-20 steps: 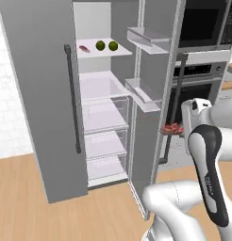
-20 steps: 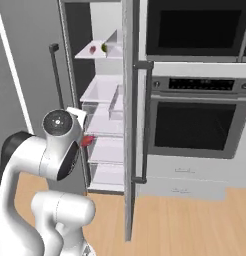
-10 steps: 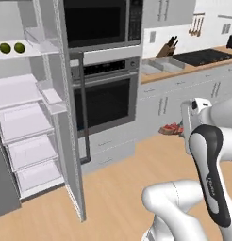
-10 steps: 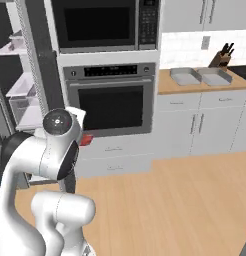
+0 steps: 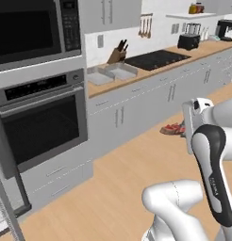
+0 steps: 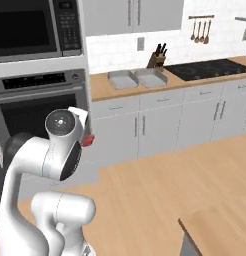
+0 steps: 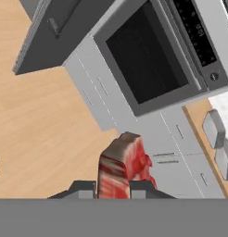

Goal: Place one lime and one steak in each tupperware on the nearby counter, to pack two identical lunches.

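- Steak (image 7: 123, 167) is carried in the gripper (image 7: 113, 187), which is clamped shut on it; the red meat stands up between the two dark finger tips in the hand view.
- In the left base view the steak (image 5: 172, 129) shows just ahead of the white hand, held out over the wooden floor, well short of the cabinets.
- The counter (image 5: 136, 75) lies ahead of the tool and below its present height; two grey tupperware trays (image 5: 111, 73) sit side by side on it, next to a knife block (image 5: 117, 55).
- The step in hand is judged to be transport of the steak to one tray.
- For a clean placement, the hand should be kept above the counter edge while reaching in, then centred over a single tray and lowered close before release.
- The grip should be kept firm during travel, since the meat is pinched only at its lower part.
- The oven (image 7: 148, 51) lies beyond the tool in the hand view.
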